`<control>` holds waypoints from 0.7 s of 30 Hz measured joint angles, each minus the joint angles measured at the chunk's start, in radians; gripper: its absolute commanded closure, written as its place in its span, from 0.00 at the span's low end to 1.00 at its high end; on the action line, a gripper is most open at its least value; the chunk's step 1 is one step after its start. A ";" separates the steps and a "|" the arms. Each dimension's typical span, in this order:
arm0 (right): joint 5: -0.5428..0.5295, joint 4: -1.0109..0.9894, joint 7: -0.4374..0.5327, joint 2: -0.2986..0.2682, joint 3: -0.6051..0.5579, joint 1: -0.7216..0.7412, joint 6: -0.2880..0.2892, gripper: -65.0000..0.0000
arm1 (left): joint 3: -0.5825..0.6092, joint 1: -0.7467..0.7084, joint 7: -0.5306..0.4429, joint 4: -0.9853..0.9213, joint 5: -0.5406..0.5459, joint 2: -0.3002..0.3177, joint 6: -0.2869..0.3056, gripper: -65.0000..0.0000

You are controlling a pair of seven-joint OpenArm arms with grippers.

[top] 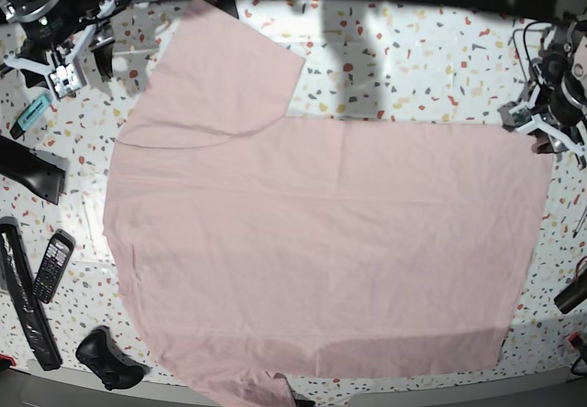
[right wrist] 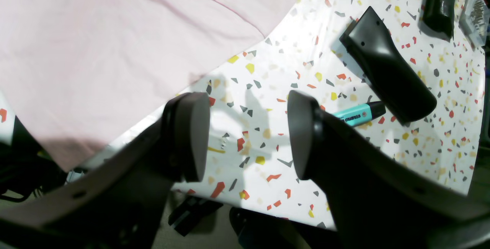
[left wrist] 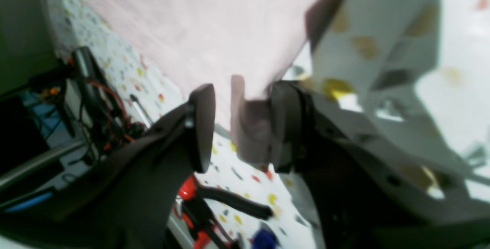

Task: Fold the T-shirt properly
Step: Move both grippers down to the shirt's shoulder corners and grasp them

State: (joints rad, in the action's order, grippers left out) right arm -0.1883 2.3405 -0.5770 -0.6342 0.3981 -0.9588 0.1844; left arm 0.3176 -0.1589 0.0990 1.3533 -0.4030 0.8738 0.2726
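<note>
The T-shirt lies spread flat on the speckled table, plain pale pink side up, one sleeve pointing to the far left. My left gripper is at the shirt's far right corner. In the left wrist view its jaws stand apart, and a small fold of the T-shirt rests against one finger, with a gap to the other. My right gripper is open over bare table beside the T-shirt's edge, nothing between its fingers; in the base view this gripper sits at the far left.
A teal highlighter and a black wedge-shaped piece lie close to the right gripper. Along the table's left edge are a remote, a long black bar and a black lump. Cables crowd the far corners.
</note>
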 measured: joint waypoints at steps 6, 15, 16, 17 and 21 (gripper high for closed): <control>0.026 0.000 0.000 0.000 0.000 0.000 0.000 0.51 | 0.004 0.040 -0.051 -0.061 0.006 0.000 0.000 0.64; 0.033 0.000 0.000 0.000 0.000 0.000 0.000 0.51 | 0.004 0.040 -0.176 -0.109 -0.092 0.000 0.072 0.92; 0.033 0.000 0.000 0.000 0.000 0.000 0.000 0.51 | 0.004 0.040 -0.175 -0.113 -0.092 -0.001 0.072 1.00; 0.033 0.000 0.000 0.000 0.000 0.000 0.000 0.51 | 0.004 0.040 -0.176 -0.115 -0.092 -0.001 0.072 1.00; 0.034 0.000 0.000 0.000 0.000 0.000 0.016 0.51 | 0.004 0.040 -0.177 -0.115 -0.092 0.000 0.072 1.00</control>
State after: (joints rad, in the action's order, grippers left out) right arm -0.1543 2.3405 -0.5770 -0.6342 0.3981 -0.9585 0.2001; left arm 0.3218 -0.1188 -0.0780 1.2385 -0.4946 0.8734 0.3447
